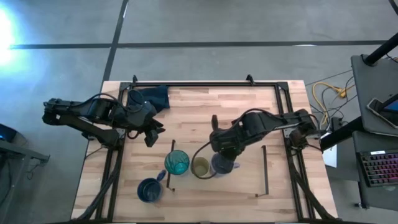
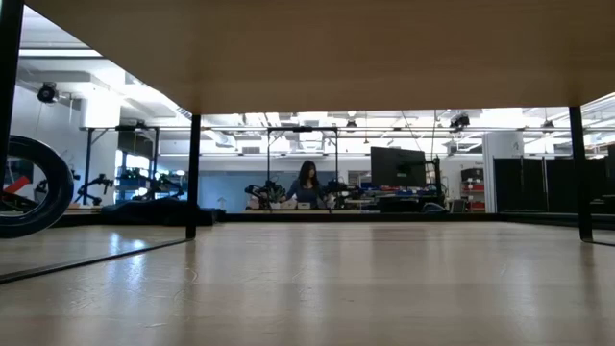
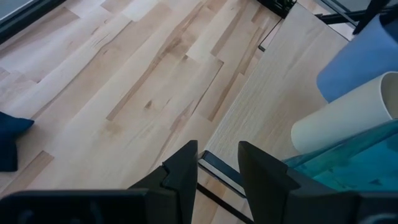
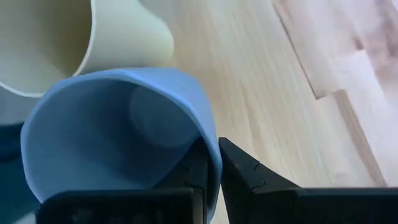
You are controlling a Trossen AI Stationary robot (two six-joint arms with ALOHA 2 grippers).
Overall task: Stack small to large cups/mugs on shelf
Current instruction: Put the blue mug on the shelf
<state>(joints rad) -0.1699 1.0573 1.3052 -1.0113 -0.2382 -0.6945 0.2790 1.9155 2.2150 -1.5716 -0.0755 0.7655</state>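
The lavender-grey mug [image 1: 225, 165] is over the light-wood shelf [image 1: 245, 177], beside the olive-tan cup [image 1: 201, 167] and the teal tumbler [image 1: 176, 162]. The dark blue mug [image 1: 149, 190] stands on the table left of the shelf's left rail [image 1: 172, 167]. My right gripper [image 1: 219, 155] is shut on the lavender-grey mug [image 4: 118, 137]. My left gripper [image 1: 152, 134] is open with a narrow gap and empty [image 3: 217, 165], above the table left of the shelf. Its wrist view shows the tumbler [image 3: 348, 177], the cup [image 3: 348, 118] and the mug [image 3: 360, 56]. My right gripper pinches the lavender-grey mug's rim wall [image 4: 211, 152], one finger [image 4: 196, 171] inside the mug and the other finger [image 4: 245, 177] outside. The fingers come from above, slanting down. Whether the mug's base rests on the shelf, I cannot tell.
A dark blue cloth [image 1: 152, 96] lies at the table's far left, near my left arm. The shelf's right rail [image 1: 265, 171] stands right of the mugs, with bare board between. Black frame bars run along the table's far and side edges.
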